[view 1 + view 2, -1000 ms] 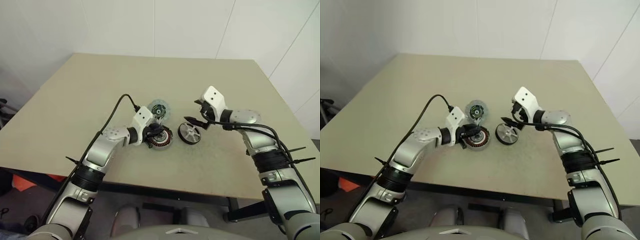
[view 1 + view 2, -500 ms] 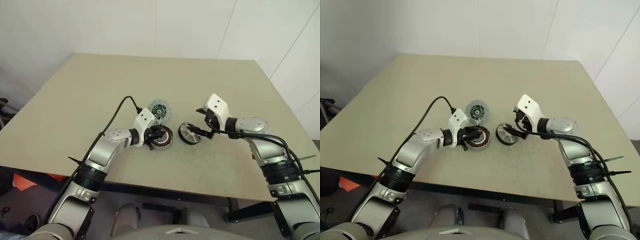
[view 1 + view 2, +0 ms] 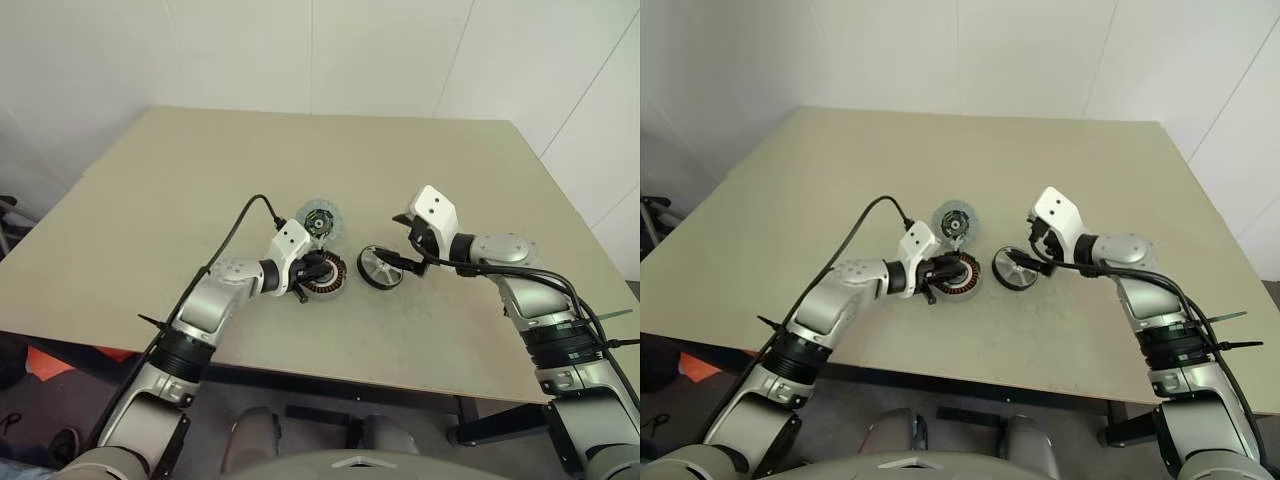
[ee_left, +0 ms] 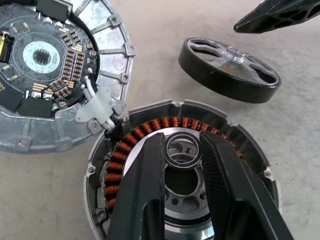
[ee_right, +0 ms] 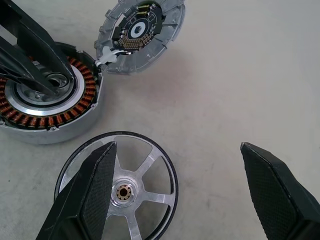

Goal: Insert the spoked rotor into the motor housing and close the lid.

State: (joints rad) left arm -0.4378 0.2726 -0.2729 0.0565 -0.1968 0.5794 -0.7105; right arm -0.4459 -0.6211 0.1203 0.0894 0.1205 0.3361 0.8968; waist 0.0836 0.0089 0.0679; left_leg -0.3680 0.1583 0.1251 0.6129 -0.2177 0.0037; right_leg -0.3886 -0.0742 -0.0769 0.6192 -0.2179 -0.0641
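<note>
The motor housing [image 3: 322, 277], a silver-grey cup with copper windings, lies on the table with its lid [image 3: 318, 220] hinged open behind it, circuit face up. My left gripper [image 4: 182, 142] reaches into the housing, its fingers shut on the small silvery ring at the centre. The spoked rotor [image 3: 381, 267] lies tilted just right of the housing, apart from it. My right gripper [image 5: 176, 146] hovers over the rotor with its jaws wide open. One finger [image 5: 95, 190] hangs above the rotor's rim; the other is off to its side.
The beige table [image 3: 200, 170] has bare room all round the parts, and its front edge lies close below my arms. A black cable [image 3: 235, 222] loops over my left forearm. White walls stand behind the table.
My right forearm has sunk a little, and the gripper now hangs slightly lower over the rotor. The left gripper, housing, lid and rotor have stayed put.
</note>
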